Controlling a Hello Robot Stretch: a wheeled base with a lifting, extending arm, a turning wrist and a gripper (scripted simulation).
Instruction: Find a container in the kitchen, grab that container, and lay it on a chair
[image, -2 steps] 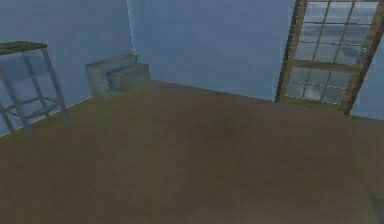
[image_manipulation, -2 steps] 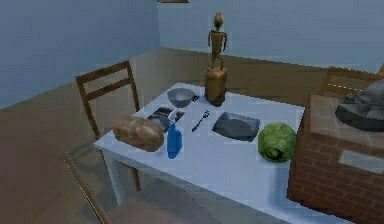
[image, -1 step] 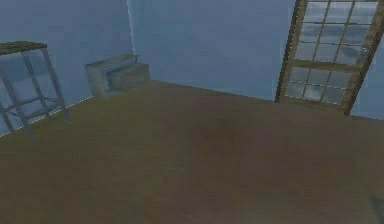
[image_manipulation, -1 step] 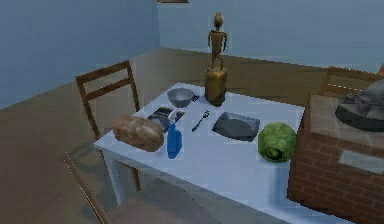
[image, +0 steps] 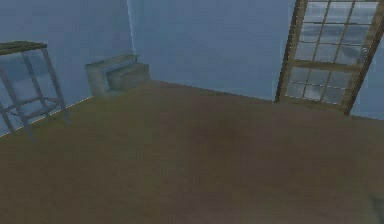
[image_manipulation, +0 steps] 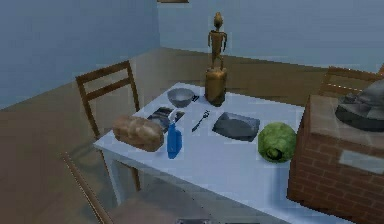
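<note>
In the arm side view a white table (image_manipulation: 215, 160) carries a small grey bowl (image_manipulation: 181, 96) near its far left corner. A wooden chair (image_manipulation: 106, 90) with a slatted back stands at the table's left side. The back of a second wooden chair (image_manipulation: 350, 78) shows beyond the table at the right. Another chair frame (image_manipulation: 95, 185) sits close by at the lower left.
The table also holds a bread loaf (image_manipulation: 138, 132), a blue bottle (image_manipulation: 174, 138), a dark square dish (image_manipulation: 235, 126), a green round head (image_manipulation: 277, 142) and a tall wooden statue (image_manipulation: 216, 60). A brick block (image_manipulation: 335, 155) stands right. The forward view has bare wooden floor (image: 200, 150), a grey box (image: 118, 74), a metal frame (image: 30, 85) and a glazed door (image: 330, 55).
</note>
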